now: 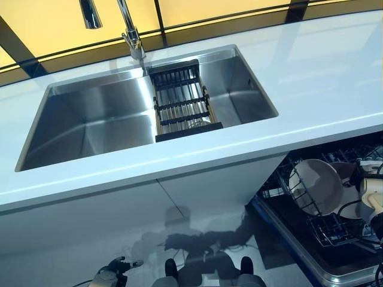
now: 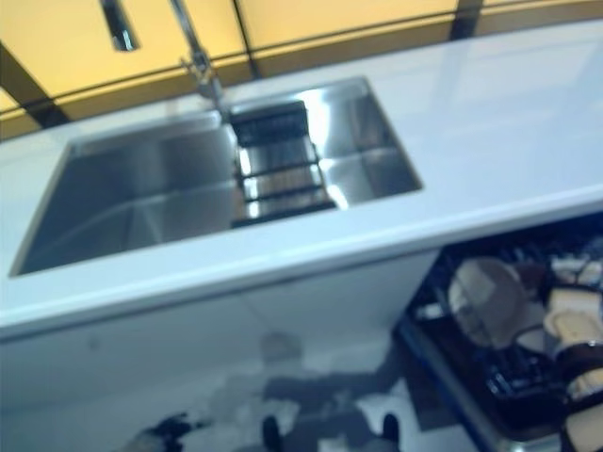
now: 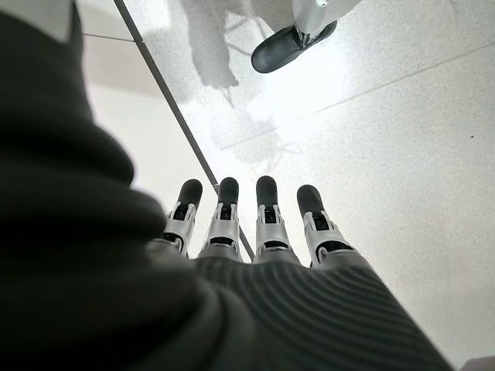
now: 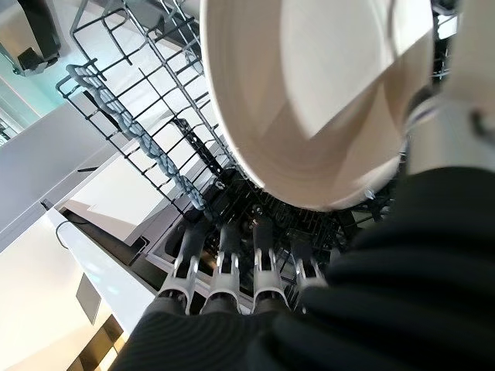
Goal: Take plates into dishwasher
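A pale plate stands on edge in the dark wire rack of the open dishwasher, which sits below the white worktop at its right end. In the right wrist view the plate fills the space above the right hand, whose fingers lie straight beneath the plate's rim, over the rack's wires; whether they touch the plate cannot be told, and nothing is clasped. From the head views the right hand shows at the dishwasher's right side, just beside the plate.

The left hand hangs low in front of the white cabinet front, over the pale floor, its fingers straight and holding nothing.

A steel sink is set into the worktop, a dark slatted drainer lying across it and a tap rising at its far edge.
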Robot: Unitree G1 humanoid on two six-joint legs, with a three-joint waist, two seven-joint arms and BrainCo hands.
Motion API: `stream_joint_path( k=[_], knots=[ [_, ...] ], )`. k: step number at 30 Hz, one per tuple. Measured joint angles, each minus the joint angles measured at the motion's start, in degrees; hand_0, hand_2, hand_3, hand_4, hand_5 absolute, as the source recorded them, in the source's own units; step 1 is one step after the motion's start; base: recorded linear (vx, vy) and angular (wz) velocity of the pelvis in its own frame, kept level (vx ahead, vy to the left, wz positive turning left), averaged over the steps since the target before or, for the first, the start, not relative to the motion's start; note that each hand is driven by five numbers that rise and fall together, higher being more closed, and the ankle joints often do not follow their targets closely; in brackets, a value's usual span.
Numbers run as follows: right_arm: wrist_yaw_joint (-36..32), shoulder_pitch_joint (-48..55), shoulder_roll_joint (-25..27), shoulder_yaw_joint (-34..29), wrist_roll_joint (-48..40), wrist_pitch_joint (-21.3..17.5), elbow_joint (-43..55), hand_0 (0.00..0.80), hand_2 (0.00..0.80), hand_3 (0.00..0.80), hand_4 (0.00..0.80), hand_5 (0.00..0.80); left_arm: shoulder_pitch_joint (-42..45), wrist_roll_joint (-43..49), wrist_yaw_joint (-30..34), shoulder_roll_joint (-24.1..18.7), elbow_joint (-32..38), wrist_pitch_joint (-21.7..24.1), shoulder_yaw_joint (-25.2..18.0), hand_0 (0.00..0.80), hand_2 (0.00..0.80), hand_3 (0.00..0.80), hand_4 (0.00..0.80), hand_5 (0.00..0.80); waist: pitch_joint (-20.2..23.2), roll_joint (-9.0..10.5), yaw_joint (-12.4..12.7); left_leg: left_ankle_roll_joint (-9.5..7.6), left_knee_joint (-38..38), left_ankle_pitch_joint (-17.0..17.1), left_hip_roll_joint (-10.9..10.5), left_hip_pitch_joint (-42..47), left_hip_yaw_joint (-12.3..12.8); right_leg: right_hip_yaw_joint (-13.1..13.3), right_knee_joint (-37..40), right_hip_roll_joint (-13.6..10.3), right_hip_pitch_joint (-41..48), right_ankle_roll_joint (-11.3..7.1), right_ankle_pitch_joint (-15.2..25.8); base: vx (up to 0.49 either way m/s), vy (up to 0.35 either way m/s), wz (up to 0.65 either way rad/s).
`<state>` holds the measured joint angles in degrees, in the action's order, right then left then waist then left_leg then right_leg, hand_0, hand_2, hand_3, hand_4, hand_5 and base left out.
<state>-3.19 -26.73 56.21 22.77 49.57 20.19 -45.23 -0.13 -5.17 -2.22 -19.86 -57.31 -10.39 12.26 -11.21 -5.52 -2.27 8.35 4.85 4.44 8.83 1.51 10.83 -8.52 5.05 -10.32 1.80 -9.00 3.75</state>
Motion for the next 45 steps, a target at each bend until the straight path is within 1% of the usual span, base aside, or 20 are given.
stream_joint_path(
  k=[5,7,9,13,15,19,21,23,26,28,31,34,39,40,42,45],
  knots=[
    [-0.02,0.05,0.01,-0.72,-2.29,0.25,1.05,0.000,0.000,0.000,0.000,0.000,0.13,0.03,-0.01,-0.23,0.00,-0.18,-0.05,0.000,0.000,0.000,0.000,0.000,0.06,0.23,-0.09,0.02,0.00,0.01,0.00,0.13,0.00,0.01,-0.16,0.02,0.15,0.02,0.03,0.022,0.016,0.00],
    [-0.01,0.56,0.03,-2.37,-3.81,0.34,2.88,0.000,0.000,0.000,0.000,0.000,0.17,0.04,-0.02,-0.32,0.00,-0.22,-0.11,0.000,0.000,0.000,0.000,0.000,0.15,0.47,-0.23,0.02,0.00,0.01,0.00,0.25,0.03,0.05,-0.16,0.03,0.23,0.02,0.03,0.017,0.012,0.00],
    [-0.01,1.24,0.07,-4.37,-5.48,1.00,4.62,0.000,0.000,0.000,0.000,0.000,0.16,0.05,-0.03,-0.47,0.00,-0.22,-0.12,0.000,0.000,0.000,0.000,0.000,0.25,1.27,-0.24,0.02,0.01,0.00,0.01,1.00,0.07,0.06,-0.16,0.04,0.96,0.02,0.01,0.000,0.000,0.00],
    [0.01,1.87,0.57,-7.58,-6.98,2.47,4.86,0.000,0.000,0.000,0.000,0.000,0.20,0.07,-0.05,-0.80,0.02,-0.31,-0.14,0.000,0.000,0.000,0.000,0.000,0.73,2.95,-0.15,-0.16,0.01,-0.11,0.03,1.03,0.05,0.06,-0.16,0.04,1.00,0.05,0.05,0.008,0.008,0.00],
    [0.04,2.67,1.44,-10.27,-7.69,2.96,4.80,0.000,0.000,0.000,0.000,0.000,1.00,0.09,-0.06,-1.28,-0.04,-0.40,-0.15,0.000,0.000,0.000,0.000,0.000,1.47,4.17,-0.42,-0.22,0.02,-0.15,0.03,1.20,0.10,0.11,-0.15,0.04,1.12,0.05,0.05,0.046,0.039,-0.01],
    [0.67,4.71,4.61,-13.98,-8.82,3.73,4.50,0.000,0.000,0.000,0.000,0.000,1.66,0.13,-0.10,-1.54,-0.32,-0.42,-0.16,0.000,0.000,0.000,0.000,0.000,2.29,5.53,-0.79,-0.21,0.04,-0.19,0.04,1.97,0.18,0.15,-0.15,0.05,1.85,0.05,0.03,0.040,0.040,-0.01],
    [1.28,5.17,6.74,-15.23,-10.10,3.80,4.53,0.000,0.000,0.000,0.000,0.000,1.70,0.28,-0.12,-1.56,-0.80,-0.39,-0.16,0.000,0.000,0.000,0.000,0.000,2.59,5.83,-1.41,-0.20,0.05,-0.21,0.10,2.01,0.22,0.20,-0.10,0.07,1.87,0.06,0.03,0.026,0.047,-0.01],
    [1.59,6.81,8.44,-18.09,-11.08,4.23,4.25,0.000,0.000,0.000,0.000,0.000,1.65,1.21,-0.12,-1.54,-1.19,-0.34,-0.16,0.000,0.000,0.000,0.000,0.000,3.26,6.02,-1.50,-0.20,0.05,-0.20,0.20,2.16,0.42,0.46,-0.12,0.17,1.87,0.07,0.04,0.011,0.050,-0.05],
    [2.40,8.90,10.55,-20.32,-12.33,5.16,3.84,0.000,0.000,0.000,0.000,0.000,1.67,1.29,-0.18,-1.53,-2.63,-0.32,-0.17,0.000,0.000,0.000,0.000,0.000,4.04,6.25,-1.53,-0.05,0.07,-0.38,0.29,2.86,1.49,1.35,-0.01,0.21,1.91,0.07,0.03,-0.001,0.049,-0.13],
    [2.45,10.32,11.61,-20.71,-13.38,5.52,3.64,0.000,0.000,0.000,0.000,0.000,1.69,1.98,-0.26,-1.48,-2.85,-0.33,-0.18,0.000,0.000,0.000,0.000,0.000,4.33,6.49,-1.77,-0.05,0.06,-0.40,0.31,2.88,1.63,1.55,-0.03,0.26,1.80,0.08,0.04,-0.003,0.049,-0.08],
    [2.45,12.49,11.84,-22.73,-14.54,6.06,2.81,0.000,0.000,0.000,0.000,0.000,1.67,2.10,-0.50,-1.47,-3.24,-0.34,-0.18,0.000,0.000,0.000,0.000,0.000,5.75,6.79,-2.21,0.01,0.07,-0.45,0.45,2.91,1.77,1.74,-0.06,0.41,1.71,0.13,0.06,-0.014,0.064,-0.03],
    [2.51,13.79,11.84,-24.54,-15.48,6.12,2.32,0.000,0.000,0.000,0.000,0.000,1.38,2.01,-1.59,-1.43,-4.58,-0.38,-0.38,0.000,0.000,0.000,0.000,0.000,6.57,7.12,-3.16,0.02,0.07,-0.46,0.46,2.99,1.91,1.85,0.00,0.44,1.72,0.13,0.06,-0.035,0.090,-0.02],
    [2.65,17.00,11.94,-28.64,-17.21,6.28,1.82,0.000,0.000,0.000,0.000,0.000,1.27,1.64,-2.68,-1.38,-5.80,-0.52,-2.71,0.000,0.000,0.000,0.000,0.000,6.99,7.34,-3.23,-0.04,0.04,-0.59,0.42,3.72,2.69,2.47,-0.39,0.43,1.83,0.22,0.10,-0.045,0.155,-0.06],
    [2.64,18.54,11.95,-29.73,-17.42,6.49,1.73,0.000,0.000,0.000,0.000,0.000,1.05,1.70,-3.02,-1.40,-6.10,-0.34,-2.71,0.000,0.000,0.000,0.000,0.000,6.93,7.51,-3.14,-0.04,-0.25,-0.81,0.39,3.88,2.98,2.77,-0.99,0.41,1.67,0.24,-0.04,-0.084,0.167,-0.10],
    [2.50,21.65,11.94,-31.49,-17.84,7.13,1.11,0.000,0.000,0.000,0.000,0.000,0.48,1.83,-4.00,-1.63,-6.78,-0.18,-2.68,0.000,0.000,0.000,0.000,0.000,6.63,7.89,-3.01,-0.17,-2.04,-1.75,0.29,3.53,2.96,3.21,-4.12,-0.01,0.58,0.10,-1.55,-0.116,0.076,-0.04],
    [3.99,24.31,10.93,-31.50,-20.32,8.03,-5.19,0.000,0.000,0.000,0.000,0.000,-2.29,2.10,-4.47,-3.62,-6.98,-0.56,-2.45,0.000,0.000,0.000,0.000,0.000,5.50,9.25,-3.17,-0.47,-6.49,-4.02,0.31,1.74,2.67,3.35,-7.46,-0.74,-0.99,-0.10,-2.89,-0.221,0.057,0.00]
  ],
)
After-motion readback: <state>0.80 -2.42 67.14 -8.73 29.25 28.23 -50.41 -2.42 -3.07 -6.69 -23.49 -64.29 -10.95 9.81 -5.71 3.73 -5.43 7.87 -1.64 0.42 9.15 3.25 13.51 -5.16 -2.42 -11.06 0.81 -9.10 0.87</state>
